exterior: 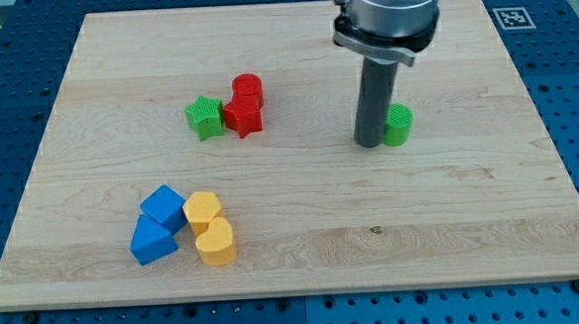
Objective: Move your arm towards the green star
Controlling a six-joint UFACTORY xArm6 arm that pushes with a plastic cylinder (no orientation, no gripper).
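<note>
Eight blocks on the wooden worktop (303, 231), in three groups. Green star (204, 117) sits left of centre, upper half of the board, touching a red star-ish block (242, 117) on its right; a red cylinder (248, 89) sits just above that one, touching it. Lower left cluster: blue cube-like block (163, 205), blue wedge-shaped block (152, 241) just below it, and two yellow blocks on their right, the upper one (203, 208) faceted, the lower one (216, 242) rounded, exact shapes hard to call. All four are packed together. My tip (369, 144) is down on the board right of centre, just beside a green cylinder (399, 124) on its right, partly hidden by the rod; cannot tell if they touch. Tip is well apart from the green star, which lies toward the view's left with the red pair between. Tool is a plain rod, no jaws, so no open or closed state, and it holds nothing. Blue perforated table (574, 88) surrounds the board; fiducial marker (511, 17) at the board's top right corner.
</note>
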